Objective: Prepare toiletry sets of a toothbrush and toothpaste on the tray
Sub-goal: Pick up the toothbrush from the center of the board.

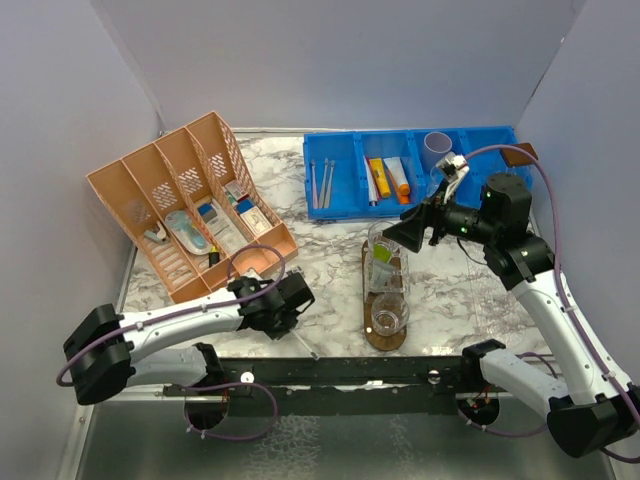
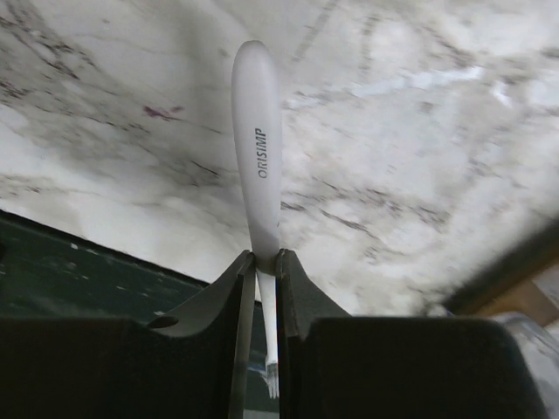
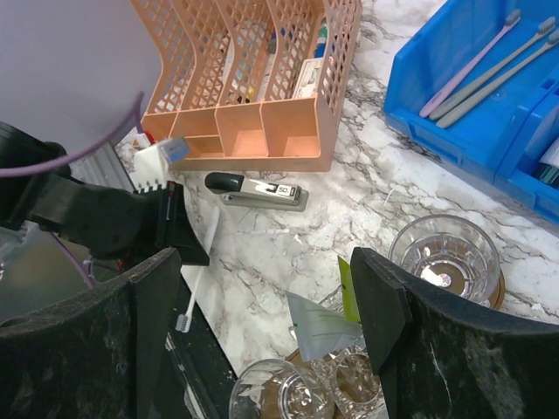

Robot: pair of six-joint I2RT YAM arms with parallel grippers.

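Three clear tumblers stand in a row on the dark wooden tray [image 1: 385, 338]. The middle tumbler [image 1: 388, 275] holds a lime green tube [image 3: 347, 284] and a pale grey tube [image 3: 319, 325]. The far tumbler [image 3: 445, 253] and the near tumbler [image 3: 275, 393] look empty. My right gripper [image 1: 405, 235] is open and empty above the tubes, which show between its fingers in the right wrist view [image 3: 266, 262]. My left gripper [image 1: 293, 322] is shut on a white toothbrush [image 2: 258, 157] low over the marble table left of the tray; the brush also shows in the right wrist view [image 3: 196, 279].
An orange divided basket [image 1: 190, 200] stands at the back left, with a stapler [image 3: 258, 188] lying beside it. A blue compartmented bin [image 1: 340, 190] at the back holds spare toothbrushes [image 3: 472, 74], tubes and a purple cup [image 1: 437, 150].
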